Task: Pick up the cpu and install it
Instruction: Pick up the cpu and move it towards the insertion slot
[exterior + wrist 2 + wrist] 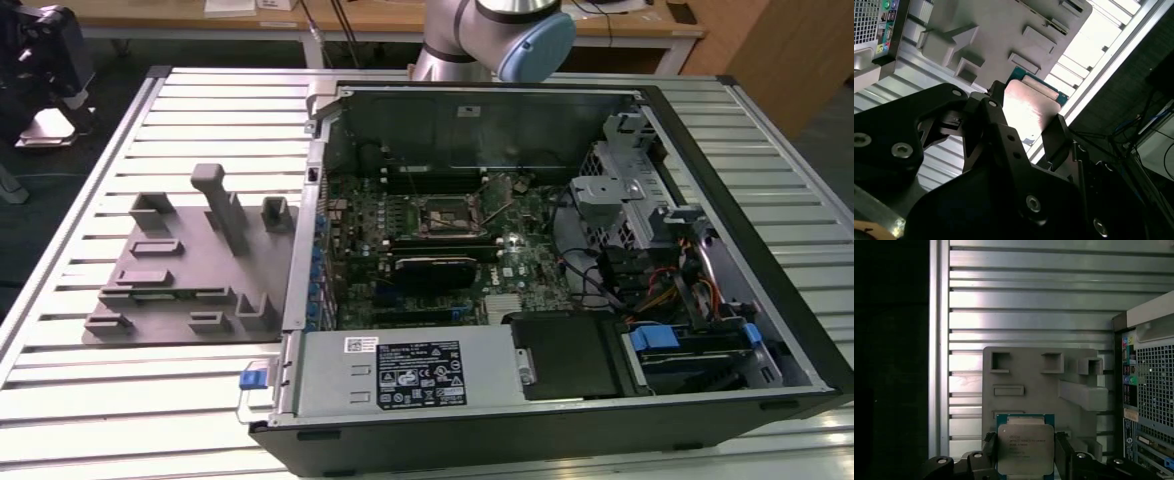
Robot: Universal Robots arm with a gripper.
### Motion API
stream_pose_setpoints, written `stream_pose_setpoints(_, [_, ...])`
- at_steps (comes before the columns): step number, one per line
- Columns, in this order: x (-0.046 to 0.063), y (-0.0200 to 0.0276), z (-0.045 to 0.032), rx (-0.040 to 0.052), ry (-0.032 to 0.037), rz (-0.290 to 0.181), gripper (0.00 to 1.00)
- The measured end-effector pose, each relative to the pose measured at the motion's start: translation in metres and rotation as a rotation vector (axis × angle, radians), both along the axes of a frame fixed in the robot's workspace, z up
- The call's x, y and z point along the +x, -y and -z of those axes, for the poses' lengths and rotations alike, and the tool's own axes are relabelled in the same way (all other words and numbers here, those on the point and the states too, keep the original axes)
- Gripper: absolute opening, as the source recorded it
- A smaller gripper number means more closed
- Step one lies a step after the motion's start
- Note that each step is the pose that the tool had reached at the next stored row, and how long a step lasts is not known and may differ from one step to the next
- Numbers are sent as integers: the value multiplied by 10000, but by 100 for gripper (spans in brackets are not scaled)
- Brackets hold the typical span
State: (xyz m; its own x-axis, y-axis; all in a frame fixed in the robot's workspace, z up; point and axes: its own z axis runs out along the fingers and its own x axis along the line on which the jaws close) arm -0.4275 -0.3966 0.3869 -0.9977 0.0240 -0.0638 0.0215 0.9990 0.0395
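**Chip in the Claw, Socket Waiting**

The claw (1026, 117) is closed on the cpu (1025, 447), with a dark finger (1061, 450) pressed against each of two opposite edges, as both wrist views show. The chip hangs in the air above the grey fixture (1039, 385), which lies on the slatted metal surface (1029, 290) beside the open computer case (534, 440). Its silvery lid faces the first wrist view, framed by a thin green rim. In the exterior view the dark socket frame (443, 214) sits near the middle of the motherboard. No chip can be made out in it, so the install looks not yet done.

The cpu appears light, thin and rigid, and should not flex under a modest squeeze. Its metal lid looks smooth and likely slippery, and the underside, hidden here, is probably the delicate face. The edge-to-edge hold seen now therefore seems the sound one, since it keeps the pads off both flat faces. Because only narrow edges are held, a tilt or knock could let the chip twist between the fingers.
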Motion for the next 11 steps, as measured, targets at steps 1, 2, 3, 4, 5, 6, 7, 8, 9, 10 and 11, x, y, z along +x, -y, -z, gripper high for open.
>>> stream_pose_setpoints(1, [5,-1,-1,-1,-2,1,55])
stream_pose_setpoints(2, [14,0,-1,-1,-2,0,55])
stream_pose_setpoints(3, [27,0,0,0,1,0,55])
stream_pose_setpoints(4, [41,0,0,0,0,0,55])
stream_pose_setpoints(5, [57,0,0,0,-1,1,55])
stream_pose_setpoints(6, [75,0,0,0,0,1,55])
stream_pose_setpoints(7, [93,0,0,0,0,1,55])
stream_pose_setpoints(8, [112,0,1,0,1,1,55])
stream_pose_setpoints(9, [134,0,0,0,0,0,55])
stream_pose_setpoints(10, [154,0,0,0,0,0,55])
stream_pose_setpoints(11, [175,0,0,0,0,0,55])
